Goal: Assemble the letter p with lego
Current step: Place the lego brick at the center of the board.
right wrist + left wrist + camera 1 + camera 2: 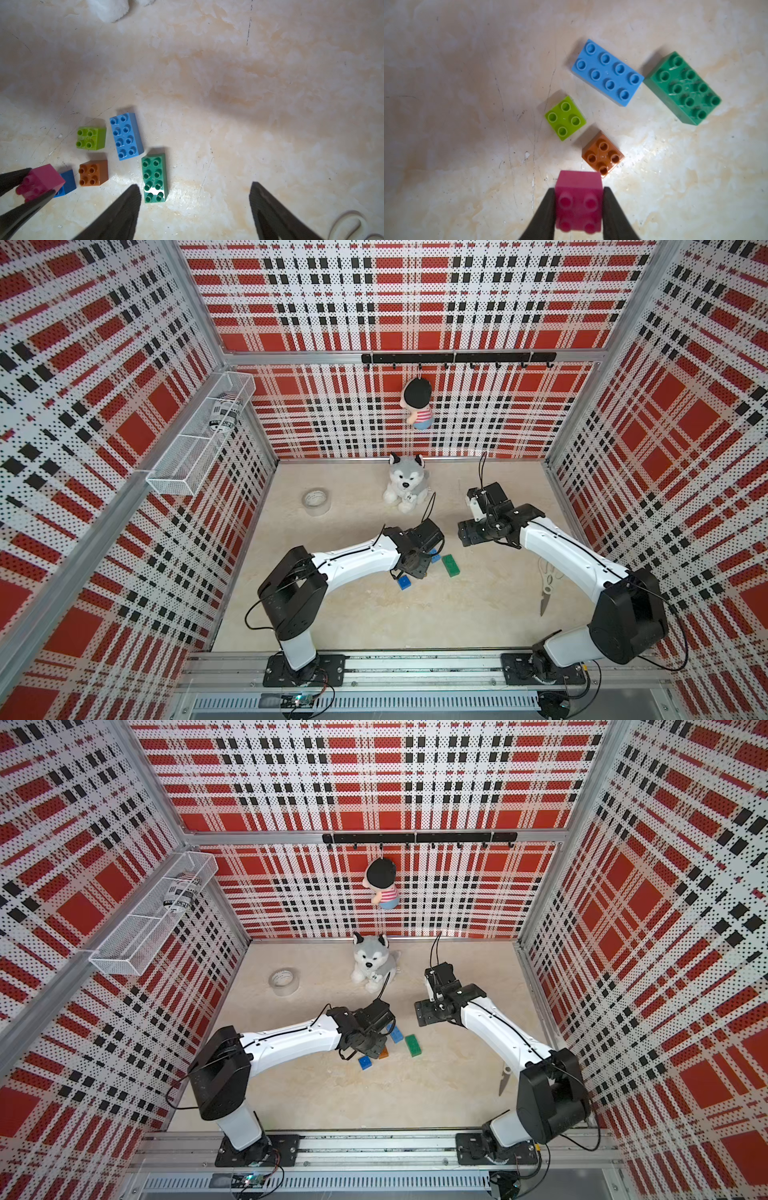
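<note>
Black fingers point(548, 209) of the left gripper point(579, 188) clamp a pink studded plastic brick point(579, 205) clear of the beige table point(467, 104), by the dark blue square brick point(68, 182). Rightward lie an orange square brick point(602, 155), a lime square brick point(564, 118), a long light blue brick point(607, 72) and a long dark green brick point(682, 88), all separate. Assembly looks barely begun. Next, the pink one must seat squarely on a partner's studs. The left arm point(353, 560) bends down over them. The right gripper point(194, 185) hovers empty, fingers point(124, 207) wide apart.
</note>
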